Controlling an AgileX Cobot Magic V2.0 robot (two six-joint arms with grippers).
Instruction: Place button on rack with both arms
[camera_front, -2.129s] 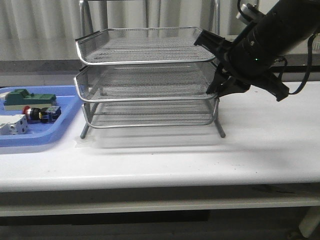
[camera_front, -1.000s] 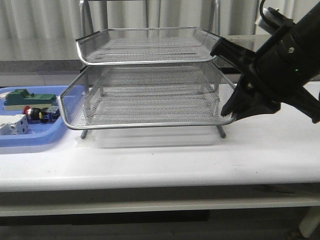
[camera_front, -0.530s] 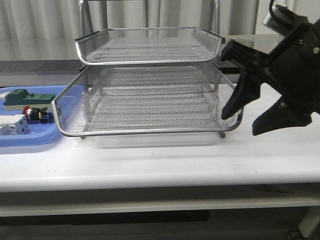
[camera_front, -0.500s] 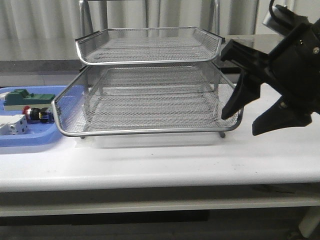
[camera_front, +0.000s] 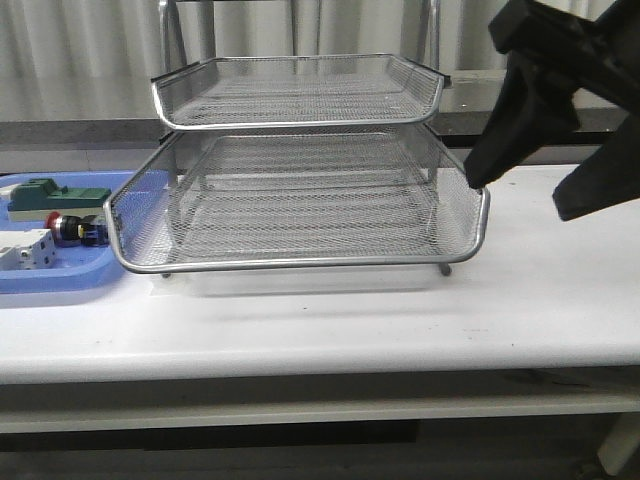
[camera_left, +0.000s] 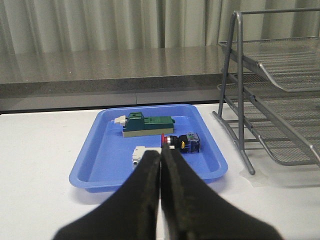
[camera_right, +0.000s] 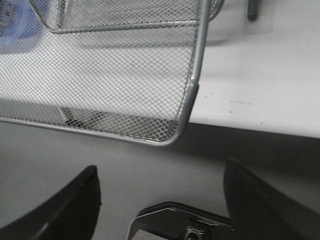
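The button (camera_front: 68, 228), red cap and black body, lies on its side in the blue tray (camera_front: 60, 280) at the left. It also shows in the left wrist view (camera_left: 181, 142), just beyond my left gripper (camera_left: 161, 153), which is shut and empty, short of the tray. The rack (camera_front: 300, 120) stands mid-table with its middle tray (camera_front: 300, 265) slid out toward the front. My right gripper (camera_front: 520, 198) is open and empty, raised just right of that tray's front right corner. In the right wrist view the gripper (camera_right: 161, 167) hangs apart from the tray corner (camera_right: 186, 120).
The blue tray also holds a green block (camera_front: 55, 195) and a white terminal block (camera_front: 25, 250); both show in the left wrist view, the green one (camera_left: 147, 124) and the white one (camera_left: 140, 152). The table's front edge (camera_front: 320, 365) runs below the rack.
The right gripper pulled the middle tray out toward the front, let go, opened wide and rose up and to the right. The button has not moved.
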